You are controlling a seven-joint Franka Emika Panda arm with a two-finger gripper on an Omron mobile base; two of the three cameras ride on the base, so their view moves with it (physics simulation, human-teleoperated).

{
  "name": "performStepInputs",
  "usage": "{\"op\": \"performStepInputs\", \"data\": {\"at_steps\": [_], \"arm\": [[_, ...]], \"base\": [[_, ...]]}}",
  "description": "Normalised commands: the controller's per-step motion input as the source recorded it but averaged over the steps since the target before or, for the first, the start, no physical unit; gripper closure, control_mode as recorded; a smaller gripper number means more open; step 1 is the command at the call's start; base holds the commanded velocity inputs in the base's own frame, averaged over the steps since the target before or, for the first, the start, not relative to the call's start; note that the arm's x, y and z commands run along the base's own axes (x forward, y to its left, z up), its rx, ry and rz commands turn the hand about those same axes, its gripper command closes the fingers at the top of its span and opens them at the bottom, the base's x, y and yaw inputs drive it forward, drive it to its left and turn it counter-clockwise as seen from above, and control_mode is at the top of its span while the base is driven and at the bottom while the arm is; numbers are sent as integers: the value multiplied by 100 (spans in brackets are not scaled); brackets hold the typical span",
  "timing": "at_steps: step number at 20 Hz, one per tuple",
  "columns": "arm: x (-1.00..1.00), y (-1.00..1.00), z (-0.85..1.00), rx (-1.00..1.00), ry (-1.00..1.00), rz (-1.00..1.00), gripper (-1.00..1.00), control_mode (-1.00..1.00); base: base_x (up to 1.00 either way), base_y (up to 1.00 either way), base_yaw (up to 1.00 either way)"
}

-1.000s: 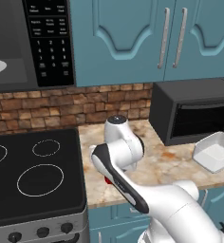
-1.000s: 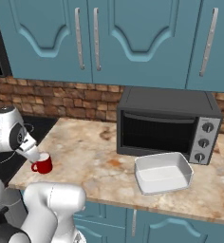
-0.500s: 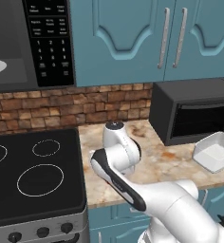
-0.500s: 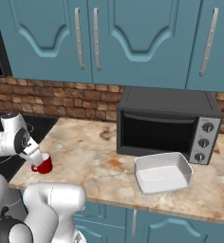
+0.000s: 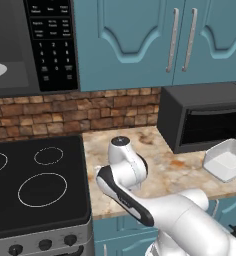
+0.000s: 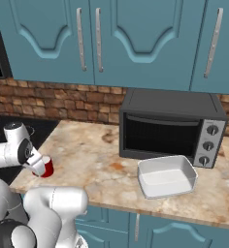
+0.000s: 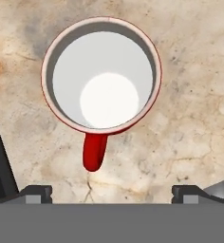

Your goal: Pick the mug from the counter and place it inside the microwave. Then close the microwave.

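Upright mug (image 7: 102, 76), apparently empty inside

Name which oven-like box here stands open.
The microwave above the stovetop: bare cavity, white turntable exposed. The black countertop oven has its door shut.

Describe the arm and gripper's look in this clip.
The arm is glossy white with rounded, bulbous links, a dark band along one link's edge and a dark cap on a joint. The gripper ends in two small dark grey, blocky finger tips. No cables show.
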Motion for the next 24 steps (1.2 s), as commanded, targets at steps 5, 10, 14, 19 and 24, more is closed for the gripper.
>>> {"op": "performStepInputs", "data": {"at_steps": [5,10,14,19,24], "arm": [[0,0,-9,0,0,0,-100,-100],[19,0,0,0,0,0,-100,-100],[26,3,0,0,0,0,-100,-100],[19,11,0,0,0,0,-100,-100],[20,19,-1,0,0,0,-100,-100]], "base": [[0,0,0],[0,0,0],[0,0,0],[0,0,0],[0,0,0]]}}
